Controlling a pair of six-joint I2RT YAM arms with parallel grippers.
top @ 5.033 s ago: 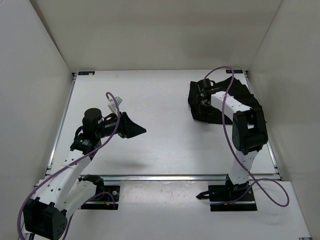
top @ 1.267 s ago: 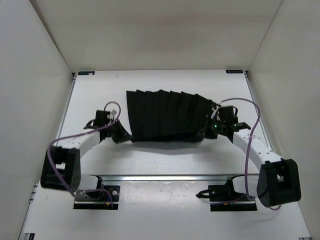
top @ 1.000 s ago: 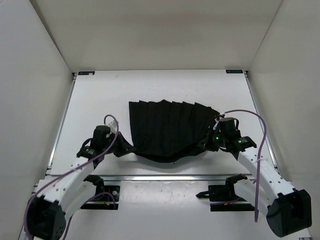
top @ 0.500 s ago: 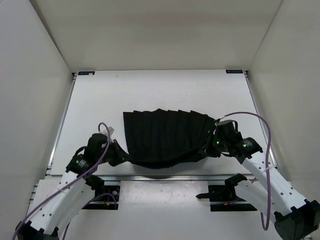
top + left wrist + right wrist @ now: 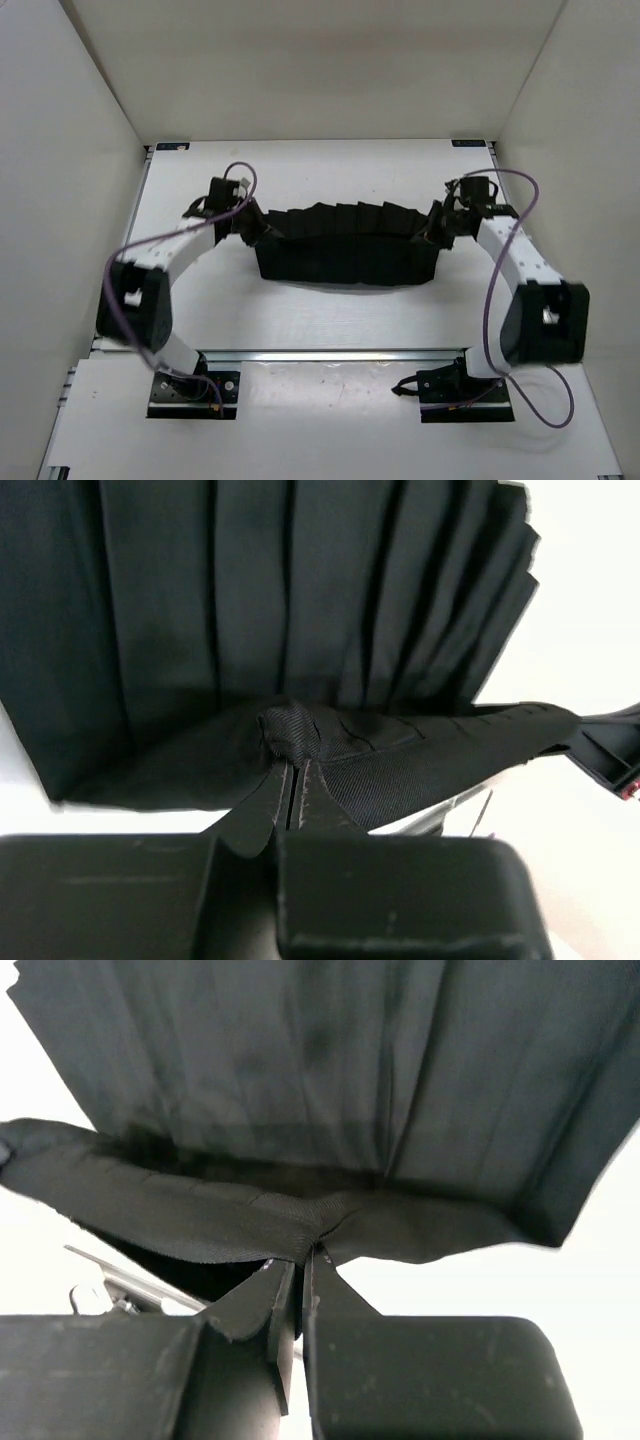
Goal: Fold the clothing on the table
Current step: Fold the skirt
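bare ground first: the matte white rectangular tabletop (image 5: pixel 330 320) lies open along its near edge. just beyond that strip sits the black pleated fabric garment with the scalloped hem (image 5: pixel 345 255), stretched crosswise in the middle of the table between the two arms. its near side seems to rest on the surface and throws a thin shadow, while one long edge is raised and drawn from corner to corner. how much of the cloth is off the table i cannot tell from above.

judging by how it hangs, the garment is light, thin and limp. it sags between the held points, the narrow pleats fan open wherever nothing pulls on them, and it would likely slump once the tension drops. it does not look fragile, though the smooth weave might slide out of a shallow pinch. the woven band along the straight edge looks like the firmest place to take hold, near each end, so that the pleats line up through a fold.

that is where the fingers are. the left gripper (image 5: pixel 262 233) has its fingertips (image 5: pixel 262 815) pressed together with only a sliver between them, pinching a puckered bunch of that band. the right gripper (image 5: pixel 432 235) is clamped just as narrowly on the band at the other end, with the fabric spreading away above its tips.

past both grips the pleats fan out toward the hem, and bare tabletop runs on to the far rail.
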